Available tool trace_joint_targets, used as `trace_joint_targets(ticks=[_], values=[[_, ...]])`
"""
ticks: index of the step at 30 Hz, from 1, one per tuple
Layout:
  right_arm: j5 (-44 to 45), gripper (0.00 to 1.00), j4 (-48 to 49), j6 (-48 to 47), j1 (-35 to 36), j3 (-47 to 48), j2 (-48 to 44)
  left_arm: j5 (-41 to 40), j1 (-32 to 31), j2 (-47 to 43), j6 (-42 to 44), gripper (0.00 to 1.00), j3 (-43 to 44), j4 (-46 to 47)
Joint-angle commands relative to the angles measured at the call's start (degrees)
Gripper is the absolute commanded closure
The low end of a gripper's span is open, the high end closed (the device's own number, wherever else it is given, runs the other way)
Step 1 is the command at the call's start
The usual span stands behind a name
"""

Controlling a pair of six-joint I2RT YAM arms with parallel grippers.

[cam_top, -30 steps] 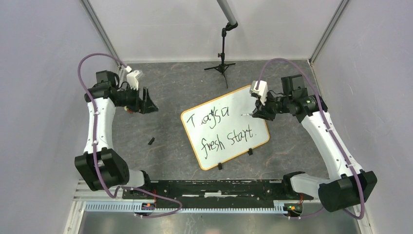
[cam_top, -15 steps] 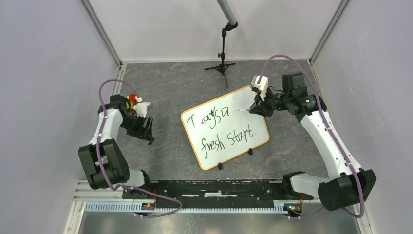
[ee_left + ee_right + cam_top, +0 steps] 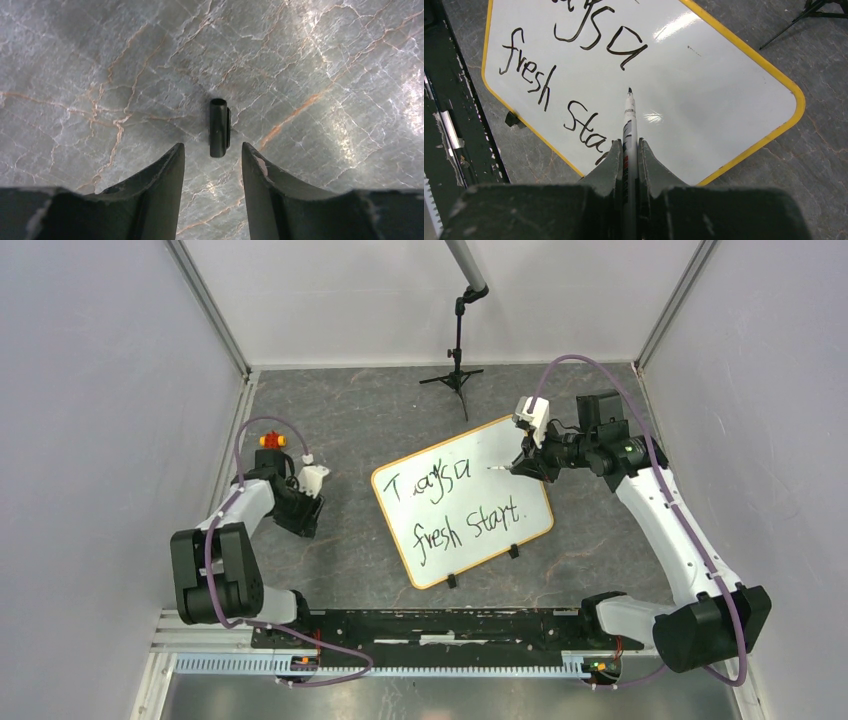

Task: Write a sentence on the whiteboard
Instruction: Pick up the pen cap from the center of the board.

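Right wrist view, right pincer (image 3: 629, 146) clamped on marker (image 3: 629, 112) over whiteboard (image 3: 724, 85), left pincer (image 3: 212, 148) apart near black cap (image 3: 219, 125).

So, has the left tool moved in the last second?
Yes. In the top view the left tool has come toward the base rail, from beyond the whiteboard's left corner to nearer than it, over a small black cap.
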Motion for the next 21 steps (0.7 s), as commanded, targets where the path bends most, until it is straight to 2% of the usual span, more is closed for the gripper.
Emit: trace_joint_targets(ticks=[1,14,21], values=[[-0.1,1.0,0.9,0.8,-0.1,0.5,-0.4,-2.9,-2.5,0.6,-0.7,0.5,-2.0,7.2],[0.1,1.0,1.1,1.5,-0.1,1.2,0.2,-3.0,-5.4,-0.9,0.0,0.8,-5.7,9.0],[-1.2,1.0,2.2,2.7,-0.2,0.6,0.5,-1.1,-5.4,-6.0,-1.0,0.98,-0.1,2.9]])
